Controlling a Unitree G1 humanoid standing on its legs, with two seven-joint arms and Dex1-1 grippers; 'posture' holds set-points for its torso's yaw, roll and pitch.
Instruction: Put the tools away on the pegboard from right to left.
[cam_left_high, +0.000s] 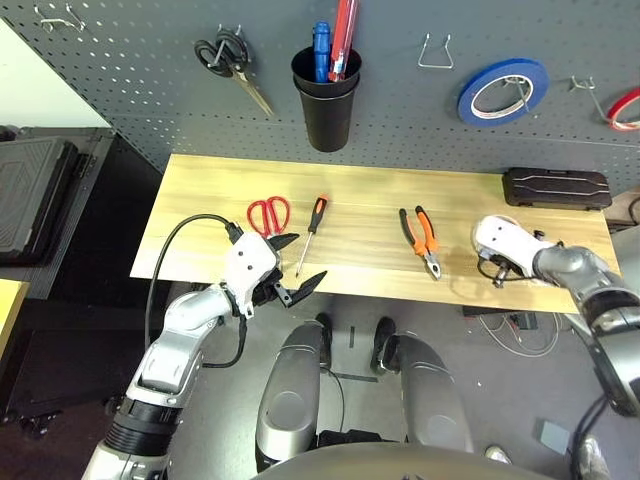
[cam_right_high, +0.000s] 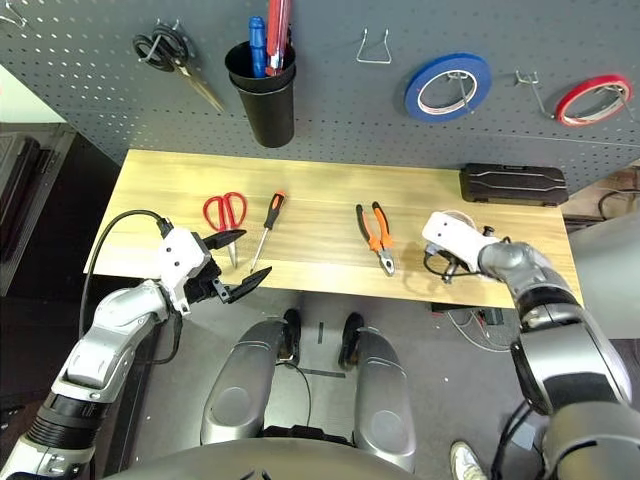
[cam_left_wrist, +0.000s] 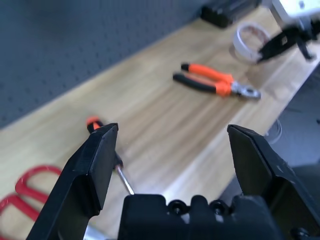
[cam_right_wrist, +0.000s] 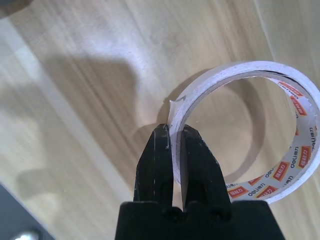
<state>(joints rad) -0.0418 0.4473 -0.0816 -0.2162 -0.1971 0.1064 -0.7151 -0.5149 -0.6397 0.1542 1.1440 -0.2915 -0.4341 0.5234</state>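
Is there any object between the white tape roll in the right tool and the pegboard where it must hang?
Only the black case lies behind the white tape roll, between it and the pegboard. The right tool, shut on the roll's wall, could probably lift it over.

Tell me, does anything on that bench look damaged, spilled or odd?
Nothing stands out. The red scissors, screwdriver and pliers lie flat and apart on the table; the right gripper pinches the white tape roll's wall.

We note a blue tape roll (cam_left_high: 502, 90), a red tape roll (cam_left_high: 626, 108) and black-handled scissors (cam_left_high: 228, 57) hanging; a black case (cam_left_high: 556, 187), perhaps a toolbox, on the desk (cam_left_high: 370, 270).
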